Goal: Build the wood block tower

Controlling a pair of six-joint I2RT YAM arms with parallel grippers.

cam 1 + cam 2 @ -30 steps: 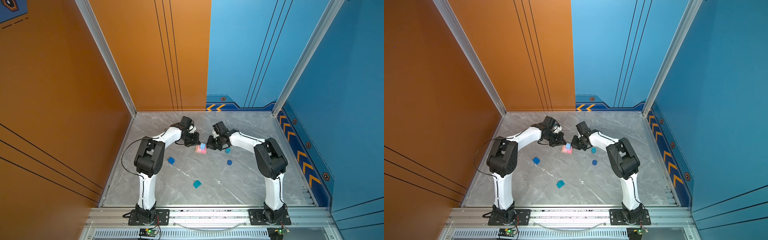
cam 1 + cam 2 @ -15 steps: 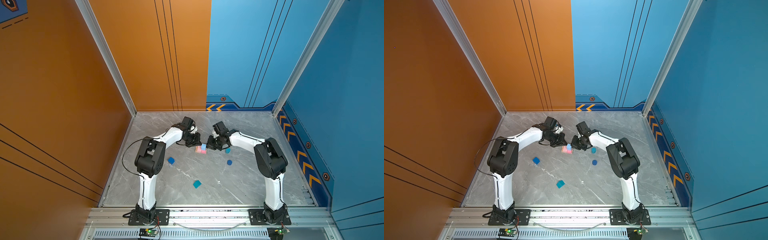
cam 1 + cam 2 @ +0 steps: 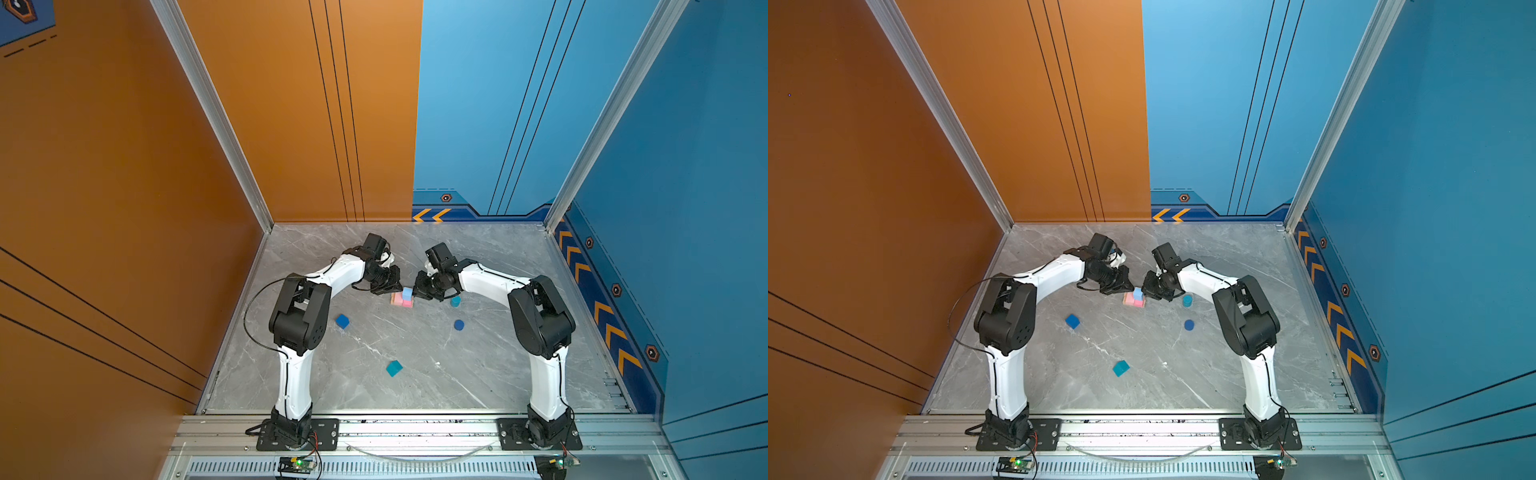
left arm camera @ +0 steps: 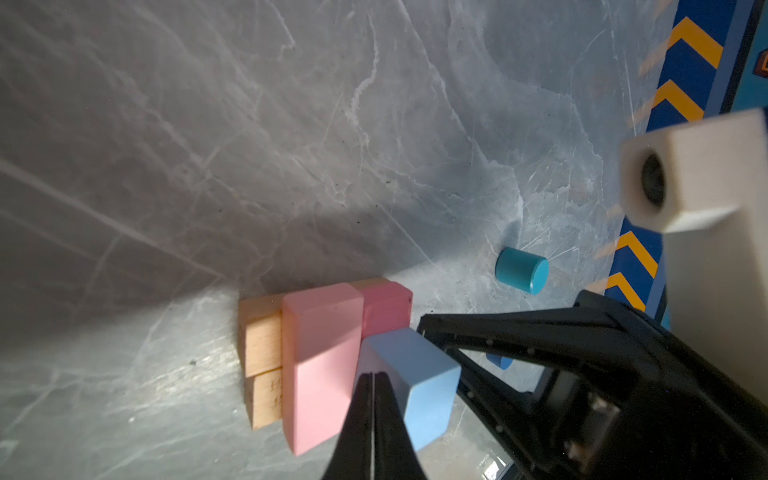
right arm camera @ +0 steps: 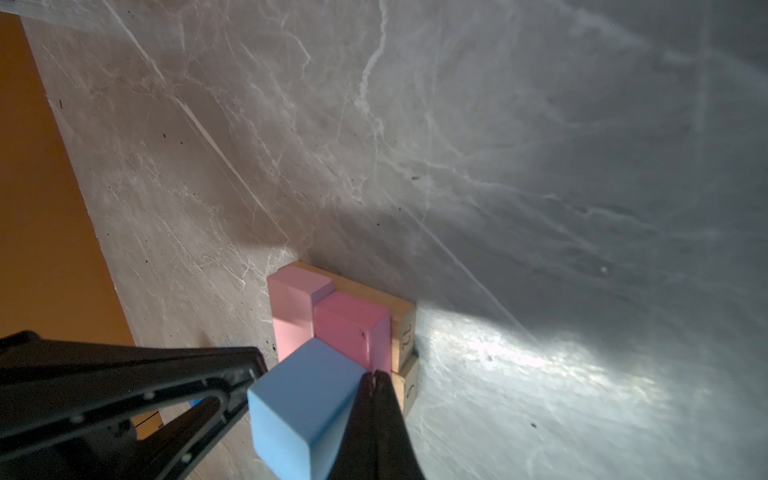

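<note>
Left gripper moved slightly; it partly hides light-blue cube (image 4: 419, 374).

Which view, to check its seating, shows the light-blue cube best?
The left wrist view: the light-blue cube is large and wholly in frame, atop the pink bars. The right wrist view shows it large too, but running to the frame's edge. In both top views it is a tiny patch.

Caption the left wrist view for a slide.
Shut left gripper and right gripper flank the light-blue cube atop pink bars laid over tan bars; a teal cylinder sits nearby.
</note>
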